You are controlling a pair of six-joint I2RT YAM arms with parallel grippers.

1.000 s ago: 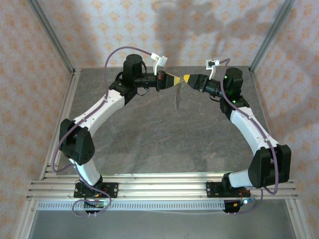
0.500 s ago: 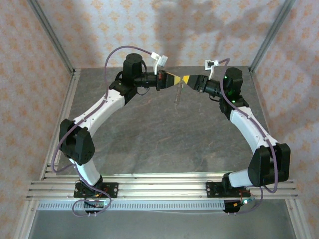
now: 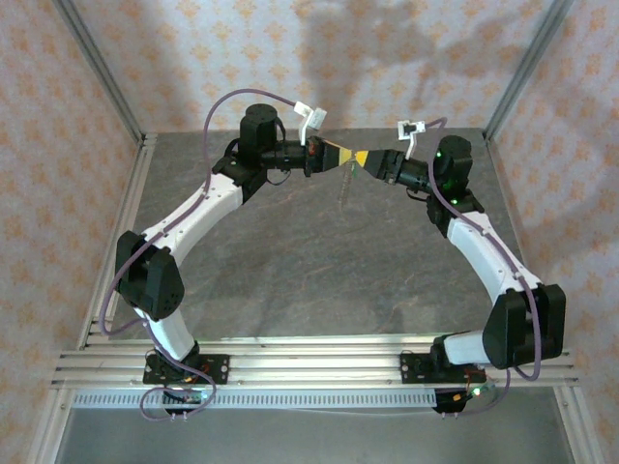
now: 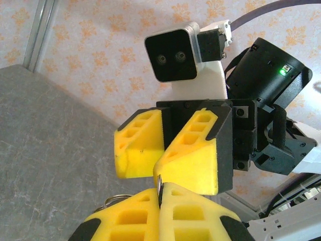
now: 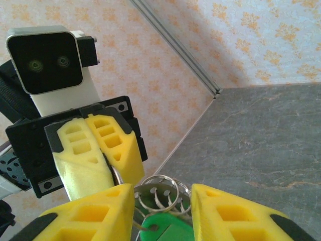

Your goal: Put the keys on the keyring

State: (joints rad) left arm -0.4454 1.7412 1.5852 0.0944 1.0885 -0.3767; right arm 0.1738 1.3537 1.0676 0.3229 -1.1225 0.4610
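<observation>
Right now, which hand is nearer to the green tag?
Right. The green tag lies between the fingers of the right hand; the left hand, shut on the thin keyring, sits just beyond it.

The keys dangling below hang shorter than a second ago, and the right gripper has edged closer to the left gripper, tilting slightly.

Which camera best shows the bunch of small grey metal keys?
The right wrist view: the bunch of small grey metal keys sits close up between the fingers of the right gripper, above a green tag. The left wrist view catches a thin ring's edge; the top view, a faint sliver hanging between the arms.
</observation>
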